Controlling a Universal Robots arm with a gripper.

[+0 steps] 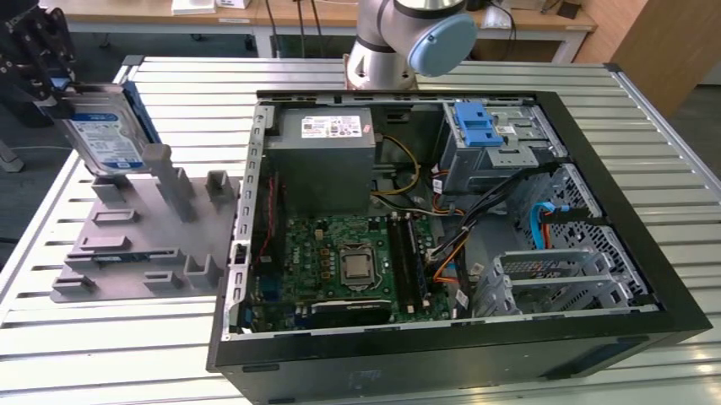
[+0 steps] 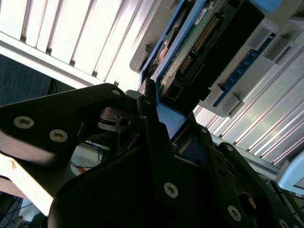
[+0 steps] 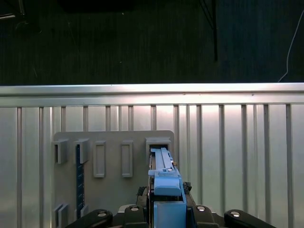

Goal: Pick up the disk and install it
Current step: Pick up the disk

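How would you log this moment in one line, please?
pincer: shut on disk | disk: upright at grey rack, exterior view's left | case: open, disk not inside

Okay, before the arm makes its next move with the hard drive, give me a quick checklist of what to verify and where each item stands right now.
1. Pincer shut on the disk: ok. Both wrist views show it clamping the blue bracket.
2. Disk lifted free of the grey holder: cannot tell. Its lower edge is close to the slot posts.
3. Computer case open: ok. The side panel is off and the inside is exposed.
4. Drive cage ready to take the disk: cannot tell. Its inside is not visible.
5. Cables kept away from the cage: not ok. Loose bundles run right beside it.
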